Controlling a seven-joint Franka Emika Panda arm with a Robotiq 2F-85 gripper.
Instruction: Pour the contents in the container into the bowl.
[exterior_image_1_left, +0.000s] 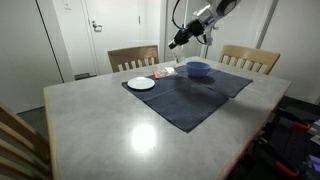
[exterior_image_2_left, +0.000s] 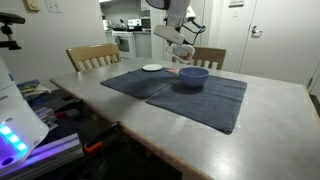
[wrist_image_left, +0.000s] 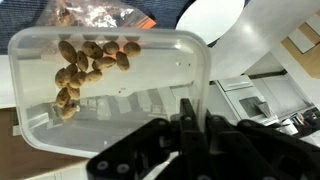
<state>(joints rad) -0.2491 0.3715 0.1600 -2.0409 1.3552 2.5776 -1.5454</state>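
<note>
My gripper (wrist_image_left: 195, 118) is shut on the right rim of the clear plastic container (wrist_image_left: 110, 95), which fills the wrist view. Brown nuts (wrist_image_left: 85, 62) lie bunched in its upper left corner. In both exterior views the gripper (exterior_image_1_left: 180, 40) (exterior_image_2_left: 180, 42) hangs in the air above the dark mat and holds the container (exterior_image_2_left: 183, 52) tilted, just above and behind the blue bowl (exterior_image_2_left: 193, 77). The bowl (exterior_image_1_left: 198, 69) stands on the mat and is apart from the container. The bowl is out of the wrist view.
A dark cloth mat (exterior_image_1_left: 190, 95) (exterior_image_2_left: 190, 95) covers the far part of the grey table (exterior_image_1_left: 110, 125). A white plate (exterior_image_1_left: 141, 83) (exterior_image_2_left: 152, 68) sits at the mat's corner. A packet of nuts (wrist_image_left: 95, 12) lies near it. Wooden chairs (exterior_image_1_left: 132, 57) stand behind the table.
</note>
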